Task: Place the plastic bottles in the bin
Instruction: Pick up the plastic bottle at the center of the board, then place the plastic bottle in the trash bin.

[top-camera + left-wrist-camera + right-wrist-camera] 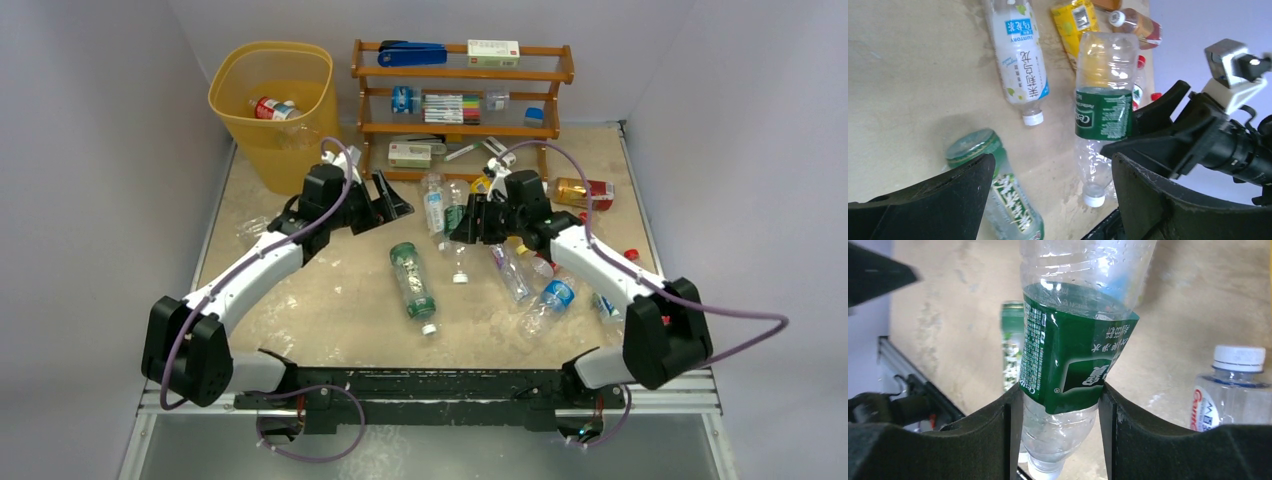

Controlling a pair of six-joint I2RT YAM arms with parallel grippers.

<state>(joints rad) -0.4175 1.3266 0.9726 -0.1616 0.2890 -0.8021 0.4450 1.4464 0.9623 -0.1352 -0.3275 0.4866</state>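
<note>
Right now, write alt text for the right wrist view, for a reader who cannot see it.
The right gripper is shut on a clear bottle with a dark green label, its black fingers pinching the label's lower edge. Behind it a green bottle lies on the beige table, and a white-capped bottle with red lettering sits at the right.

We cannot see the base of the clear plastic bottle with a dark green label [1073,365]; the right wrist view's upper edge cuts it off. From above, the black right gripper [462,225] hides only a small part of the bottle.
</note>
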